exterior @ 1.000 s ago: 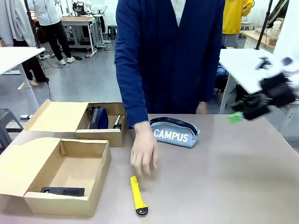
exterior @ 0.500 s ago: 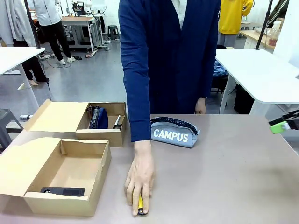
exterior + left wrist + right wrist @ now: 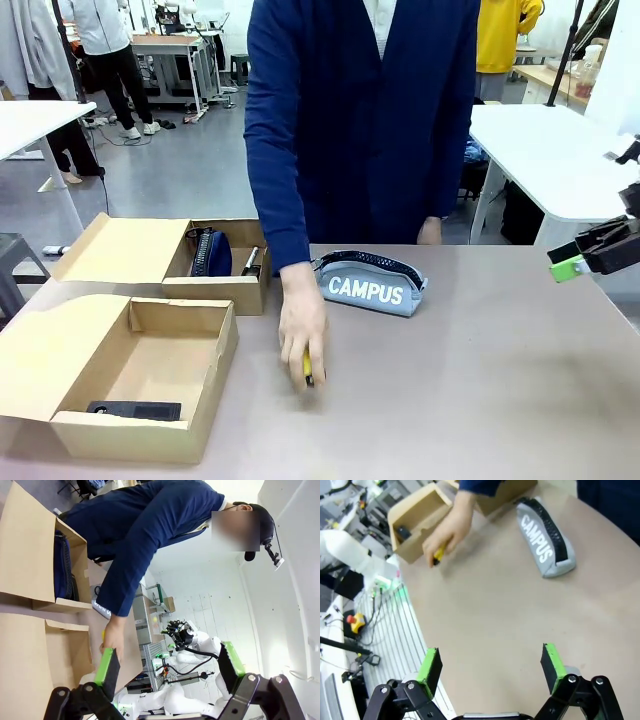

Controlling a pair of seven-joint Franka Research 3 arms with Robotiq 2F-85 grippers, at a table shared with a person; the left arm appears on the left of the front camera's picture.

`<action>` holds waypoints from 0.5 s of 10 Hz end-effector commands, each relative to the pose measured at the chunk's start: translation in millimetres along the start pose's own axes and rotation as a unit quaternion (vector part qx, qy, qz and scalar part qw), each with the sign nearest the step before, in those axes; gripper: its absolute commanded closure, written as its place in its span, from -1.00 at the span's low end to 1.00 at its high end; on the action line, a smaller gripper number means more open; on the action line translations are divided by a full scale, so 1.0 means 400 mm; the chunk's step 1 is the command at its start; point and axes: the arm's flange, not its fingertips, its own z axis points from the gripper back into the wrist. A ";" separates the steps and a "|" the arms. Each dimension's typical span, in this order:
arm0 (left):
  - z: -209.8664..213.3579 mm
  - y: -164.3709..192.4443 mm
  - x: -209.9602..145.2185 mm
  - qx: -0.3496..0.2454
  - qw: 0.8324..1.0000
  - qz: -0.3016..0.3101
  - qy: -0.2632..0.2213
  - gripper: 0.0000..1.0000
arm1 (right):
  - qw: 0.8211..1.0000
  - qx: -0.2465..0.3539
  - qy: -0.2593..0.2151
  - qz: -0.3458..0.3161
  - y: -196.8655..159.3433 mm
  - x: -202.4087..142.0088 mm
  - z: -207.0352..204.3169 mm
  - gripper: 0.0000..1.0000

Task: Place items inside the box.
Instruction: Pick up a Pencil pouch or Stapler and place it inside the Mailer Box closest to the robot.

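Observation:
The grey pouch [image 3: 372, 285] lettered "CAMPUS" lies mid-table; it also shows in the right wrist view [image 3: 542, 542]. The black stapler [image 3: 133, 410] lies inside the box [image 3: 150, 440], the large open one at the front left, also seen as box [image 3: 417, 515] and box [image 3: 30, 655]. My right gripper [image 3: 585, 258] hovers open at the table's right edge, far from the pouch; its own view shows the gripper [image 3: 490, 662] with nothing between its pads. My left gripper [image 3: 169, 662] is open and holds nothing.
A person's hand [image 3: 305, 335] holds a yellow utility knife [image 3: 308, 368] above the table [image 3: 480, 380] just right of the box. A smaller open cardboard box [image 3: 215, 290] with a blue item stands behind the large one. The table's right half is bare.
The person's hand came down on the yellow knife near the front edge, then drew it back toward the table's middle. My right gripper moved to the right edge and shifted slightly inward.

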 end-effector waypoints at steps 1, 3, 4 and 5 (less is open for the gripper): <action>-0.001 -0.005 -0.005 -0.006 1.000 -0.006 0.001 -1.00 | 1.000 -0.012 0.009 0.025 0.001 0.058 -0.052 -1.00; -0.001 -0.005 -0.005 -0.006 1.000 -0.006 0.001 -1.00 | 0.995 -0.034 0.046 0.078 0.002 0.185 -0.202 -1.00; -0.001 -0.005 -0.005 -0.006 1.000 -0.006 0.001 -1.00 | 0.991 -0.056 0.075 0.097 -0.004 0.246 -0.292 -1.00; -0.001 -0.005 -0.005 -0.006 1.000 -0.006 0.001 -1.00 | 0.986 -0.080 0.101 0.108 -0.007 0.303 -0.376 -1.00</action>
